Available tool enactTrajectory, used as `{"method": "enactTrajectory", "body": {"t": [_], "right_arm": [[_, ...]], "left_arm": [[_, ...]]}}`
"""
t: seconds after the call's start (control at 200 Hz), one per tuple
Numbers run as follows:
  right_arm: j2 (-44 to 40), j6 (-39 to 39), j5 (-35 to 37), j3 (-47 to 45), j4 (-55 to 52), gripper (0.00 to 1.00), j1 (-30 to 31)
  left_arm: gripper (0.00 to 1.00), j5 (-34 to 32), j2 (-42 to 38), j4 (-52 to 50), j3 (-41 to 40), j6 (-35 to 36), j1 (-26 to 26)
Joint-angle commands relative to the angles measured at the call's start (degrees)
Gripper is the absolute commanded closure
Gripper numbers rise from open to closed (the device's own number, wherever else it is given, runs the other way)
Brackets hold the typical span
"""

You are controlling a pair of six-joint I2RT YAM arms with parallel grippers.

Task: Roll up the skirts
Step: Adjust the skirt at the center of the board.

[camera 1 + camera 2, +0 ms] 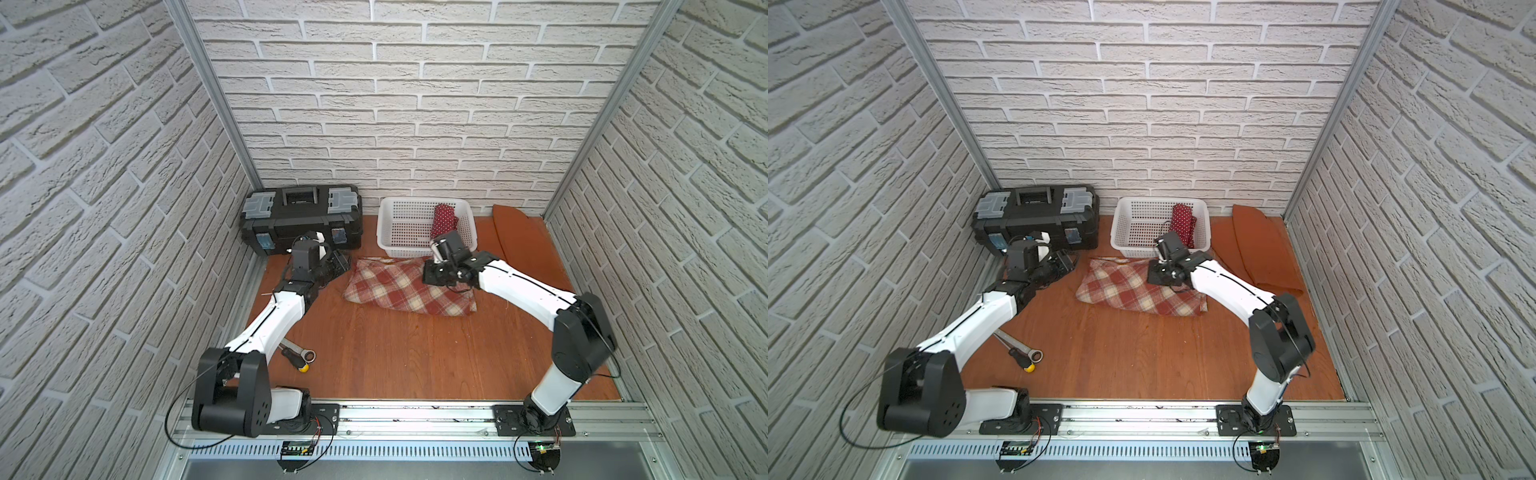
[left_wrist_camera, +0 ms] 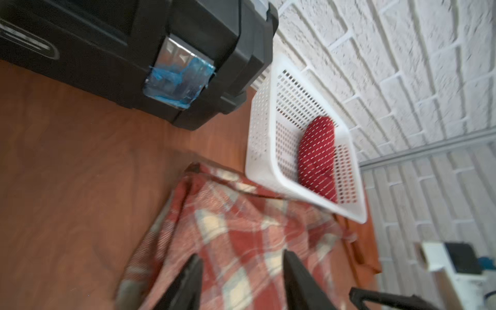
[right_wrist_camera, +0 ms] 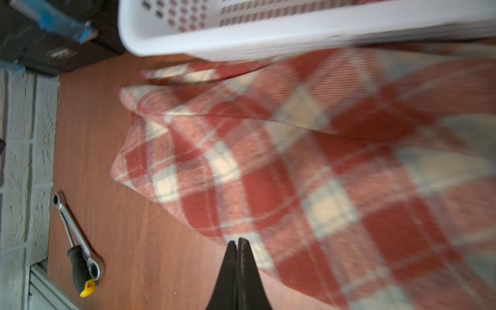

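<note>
At the far middle of the brown wood-grain tabletop (image 1: 395,365), just in front of the white plastic lattice basket (image 1: 384,232), the red-and-cream plaid skirt (image 1: 395,286) lies flat but rumpled and not yet rolled. The dark red polka-dot skirt (image 1: 444,220) already sits as a roll inside the basket, against its right wall; the plain rust-orange skirt (image 1: 515,232) lies spread in the far right corner, untouched.

My left gripper (image 2: 241,256) hangs over the plaid's left end with its jaws apart and nothing between them; my right gripper (image 3: 237,240) has its jaws pressed together in the air above the plaid, and no cloth is caught in them.

My worries from here: the plaid's far edge looks tucked against the basket's front wall, so a pull might drag the basket; the ridges across the cloth could give a lopsided roll that springs loose; with only one end pinched, the skirt would skew rather than roll. The black plastic toolbox (image 1: 299,216) stands close behind my left wrist, so a wide swing there risks a knock.
</note>
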Motion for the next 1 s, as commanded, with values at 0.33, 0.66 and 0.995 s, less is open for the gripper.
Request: {"method": "enactTrajectory", "body": {"t": [0.33,0.66,0.995], "right_arm": [[17.53,2.28,-2.17,-1.29,3.81,0.98,5.19],[-12.47,4.23,-4.16,-32.76,-4.41,0.98,7.2],[-34.19,-4.2,10.96,-28.55,-22.49,0.68,1.6]], "left_arm": [[1.0,-2.08,-9.34,-7.8,-7.49,1.41,1.13],[1.0,-0.57,-10.02,-11.11,-7.24,1.48,-9.33],[0.81,-7.14,-10.58,-7.8,-10.78,-5.37,-32.47]]}}
